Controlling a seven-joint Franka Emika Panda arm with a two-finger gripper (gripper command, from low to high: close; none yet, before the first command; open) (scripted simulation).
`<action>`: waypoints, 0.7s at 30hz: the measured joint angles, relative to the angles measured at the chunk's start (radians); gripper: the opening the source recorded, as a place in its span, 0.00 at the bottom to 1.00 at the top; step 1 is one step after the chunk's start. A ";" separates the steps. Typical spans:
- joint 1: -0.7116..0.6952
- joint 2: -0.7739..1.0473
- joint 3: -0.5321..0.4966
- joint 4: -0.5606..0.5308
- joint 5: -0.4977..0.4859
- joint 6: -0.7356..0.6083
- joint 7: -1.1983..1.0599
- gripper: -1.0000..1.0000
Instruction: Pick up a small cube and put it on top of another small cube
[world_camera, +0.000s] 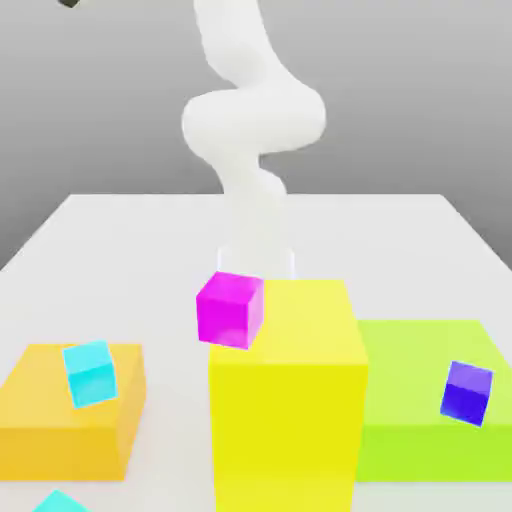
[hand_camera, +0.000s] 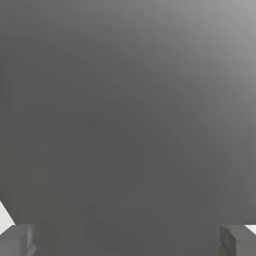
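Two cyan small cubes are sitting in the exterior view: one small cube (world_camera: 90, 373) is resting tilted on the orange block (world_camera: 60, 420), and the other small cube (world_camera: 60, 501) is peeking in at the bottom edge, lower down and near that block's front. So they're close together but on different levels.

In the hand view, the gripper (hand_camera: 128, 240) is showing its fingertips (hand_camera: 17, 240) spread wide apart with nothing between them, looking out at plain grey background.

The gripper is high up at the left, on the cyan pair's side, so coming down to them it's clear of the tall yellow block (world_camera: 290, 400) and the magenta cube (world_camera: 230, 309) just beside its top edge. What's worrying me: the tilted cube could slip or twist when the fingers are closing on it.

Count: two cyan cubes, one magenta cube, one blue-violet cube (world_camera: 466, 392) on the lime block (world_camera: 420, 440), and three big blocks on the white table (world_camera: 120, 240).
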 joint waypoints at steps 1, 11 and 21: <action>0.028 0.017 -0.036 0.003 0.001 0.005 -0.053 0.50; 0.461 0.185 -0.526 0.032 0.002 0.060 -0.574 0.50; 1.059 0.061 -1.123 0.075 -0.368 0.079 -0.834 0.50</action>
